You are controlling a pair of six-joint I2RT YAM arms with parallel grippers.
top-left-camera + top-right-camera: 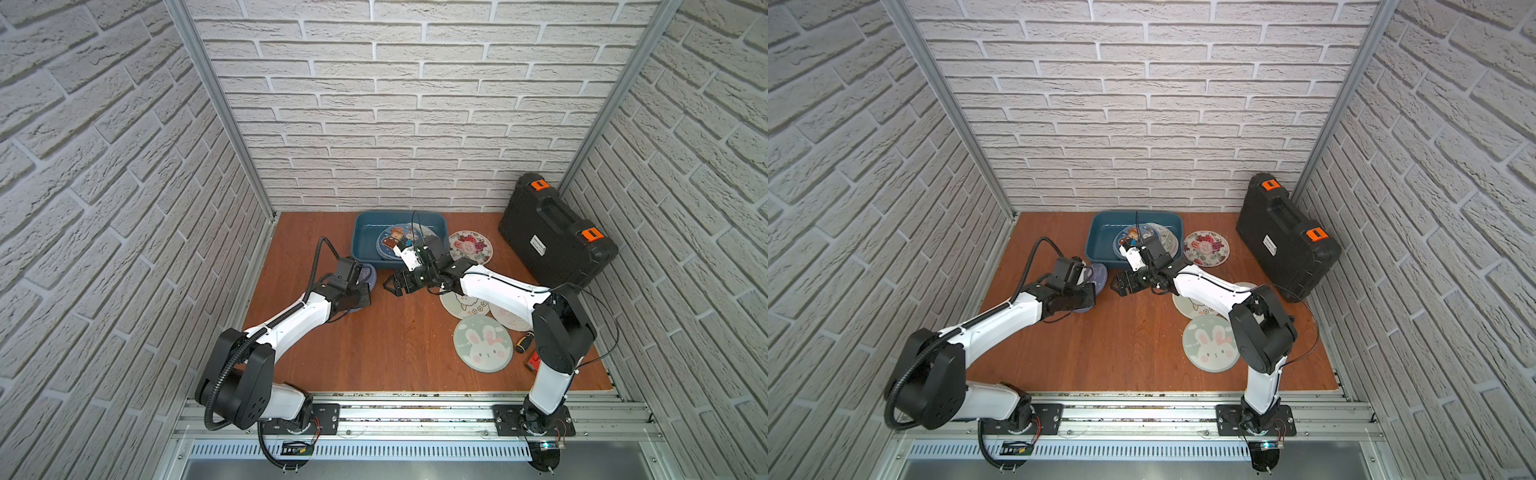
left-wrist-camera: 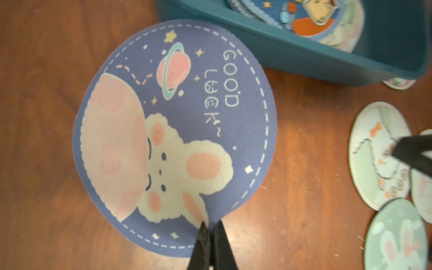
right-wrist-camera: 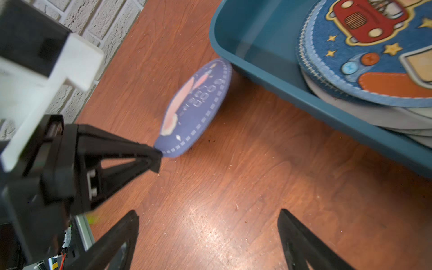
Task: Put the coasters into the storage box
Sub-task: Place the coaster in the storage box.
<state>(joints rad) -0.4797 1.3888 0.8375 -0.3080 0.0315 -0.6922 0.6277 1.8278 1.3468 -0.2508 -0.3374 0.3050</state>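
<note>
While the left claw [image 2: 211,228] pinches the rim of the purple bunny coaster [image 2: 175,140], its jaws sit closed tight on the fabric edge.

Left wrist view: the coaster's whole print faces the camera, with a bunny, a ringed planet and "GOOD LUCK". Right wrist view: the same coaster is seen edge-on and tilted, just outside the near wall of the teal box [image 3: 268,77]. Whether its low edge touches the table [image 3: 233,187] I cannot tell. In both top views the left arm hides most of it, and only a purple sliver shows.

Right claw [image 3: 208,211]: jaws spread wide with nothing between them, over bare wood.

The box holds a stack, with the blue car coaster [image 3: 374,58] on top. Both wrist views show the layers beneath it.

Loose on the table:
- the rose coaster [image 1: 470,247], just beside the box
- the green bunny coaster [image 1: 482,343]
- a pale coaster [image 1: 461,305], partly under the right arm

Black case [image 1: 557,232]: back right corner. A small black-and-yellow object [image 1: 524,341] beside the green bunny coaster shows in a top view. Neither wrist view catches it.
</note>
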